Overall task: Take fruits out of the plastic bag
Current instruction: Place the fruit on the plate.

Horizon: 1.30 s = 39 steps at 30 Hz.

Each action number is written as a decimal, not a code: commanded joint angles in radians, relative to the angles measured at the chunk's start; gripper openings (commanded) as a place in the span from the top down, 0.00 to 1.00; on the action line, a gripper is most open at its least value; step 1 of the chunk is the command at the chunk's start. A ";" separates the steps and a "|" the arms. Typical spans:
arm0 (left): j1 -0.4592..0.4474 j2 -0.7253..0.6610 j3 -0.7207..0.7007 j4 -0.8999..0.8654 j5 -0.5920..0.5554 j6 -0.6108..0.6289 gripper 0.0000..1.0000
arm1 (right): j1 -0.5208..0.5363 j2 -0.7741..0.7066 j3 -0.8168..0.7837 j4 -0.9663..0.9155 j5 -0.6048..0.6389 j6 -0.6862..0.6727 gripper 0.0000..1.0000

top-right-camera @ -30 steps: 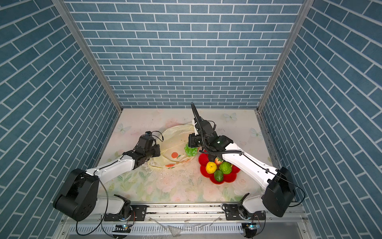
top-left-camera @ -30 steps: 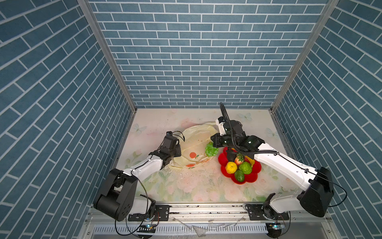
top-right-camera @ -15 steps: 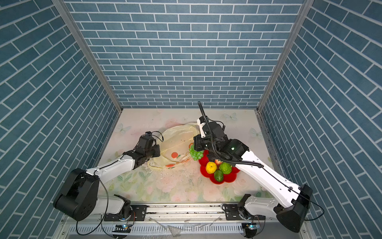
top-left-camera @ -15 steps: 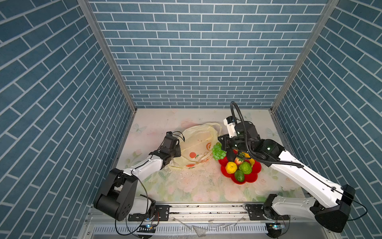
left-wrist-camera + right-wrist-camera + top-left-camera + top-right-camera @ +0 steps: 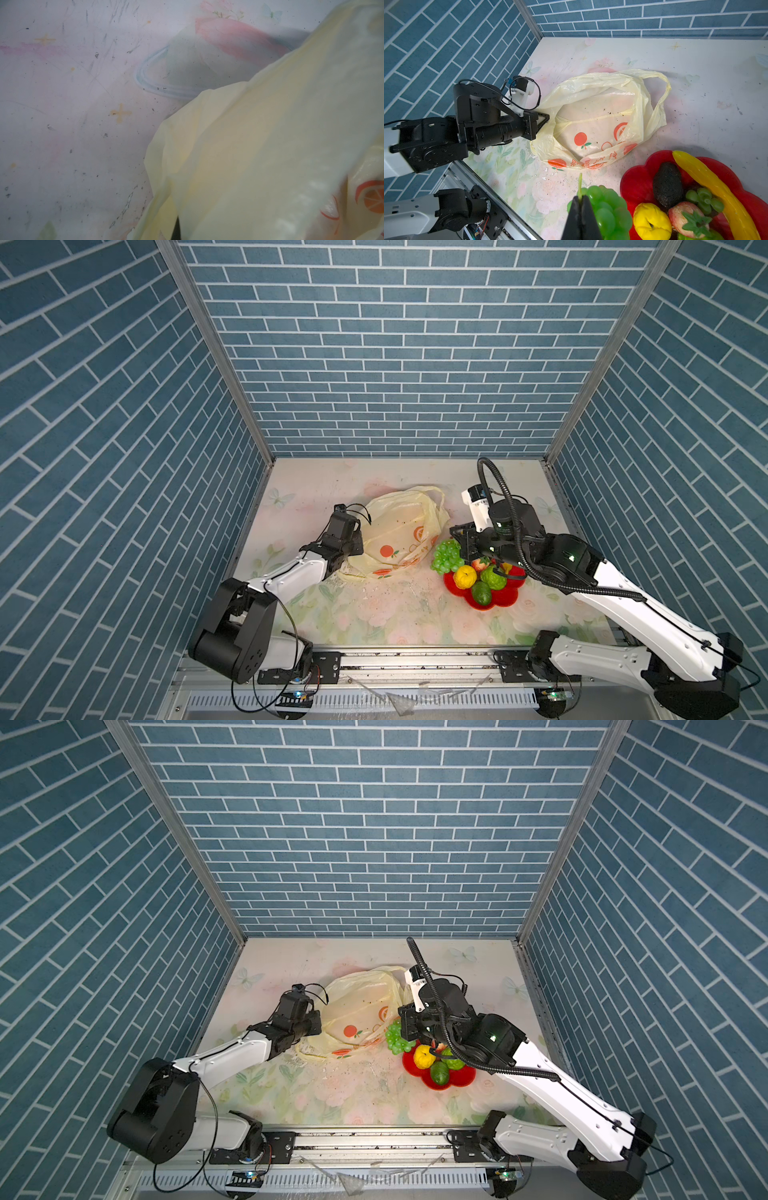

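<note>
Green toy grape bunch (image 5: 604, 209), stem pinched by right gripper (image 5: 580, 200), had cleared cream-yellow plastic bag (image 5: 602, 108) and hung beside red flower-shaped plate (image 5: 636, 176). Bag seemingly empty; left gripper (image 5: 543, 120) clamped its rim.

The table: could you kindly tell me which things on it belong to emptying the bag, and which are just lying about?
Job: bag; grapes, stem pinched in the right gripper; left gripper, shut on the bag's rim; lemon, banana, strawberry, citrus, green avocado, dark avocado, all on the plate; plate itself.
Lying about: specks on the table; clear scraps at the front.
</note>
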 commanded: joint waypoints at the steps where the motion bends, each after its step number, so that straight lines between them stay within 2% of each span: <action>1: 0.004 -0.002 0.019 -0.018 -0.016 0.011 0.96 | 0.015 -0.038 -0.040 -0.035 0.045 0.039 1.00; 15: 0.003 -0.010 0.013 -0.014 -0.024 0.012 0.97 | 0.026 -0.103 -0.154 -0.064 0.104 0.094 1.00; 25: 0.003 -0.013 0.014 -0.012 -0.024 0.012 0.97 | 0.025 -0.066 -0.160 -0.084 0.187 0.099 1.00; 39: 0.004 -0.020 0.014 -0.020 -0.027 0.017 0.97 | 0.022 0.063 -0.156 0.032 0.171 0.084 1.00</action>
